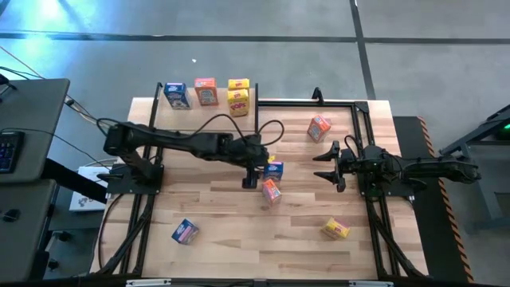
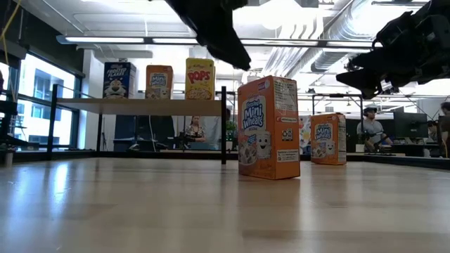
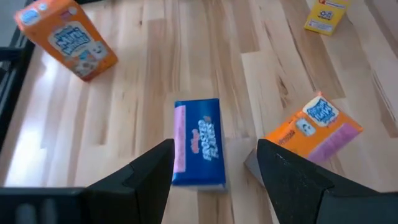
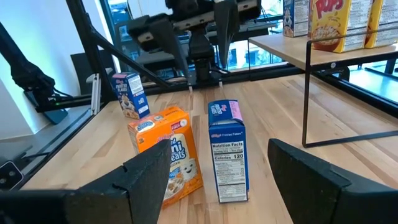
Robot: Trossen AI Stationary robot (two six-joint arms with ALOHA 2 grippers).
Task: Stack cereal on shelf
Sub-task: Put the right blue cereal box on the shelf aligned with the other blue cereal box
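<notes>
A blue cereal box [image 1: 274,169] stands upright on the table's middle, with an orange box [image 1: 272,191] just nearer. My left gripper [image 1: 253,177] is open above the blue box. In the left wrist view the fingers stand to either side of the blue box [image 3: 199,143] without touching it. My right gripper [image 1: 325,165] is open and empty to the right of both boxes. The shelf [image 2: 140,104] stands at the far left and holds a blue box [image 1: 177,94], an orange box [image 1: 205,91] and two yellow boxes [image 1: 238,94].
Another orange box [image 1: 319,127] stands at the far right. A yellow box [image 1: 335,229] lies near the front right and a blue box [image 1: 184,232] near the front left. Black frame rails [image 1: 374,215] run along the table's sides.
</notes>
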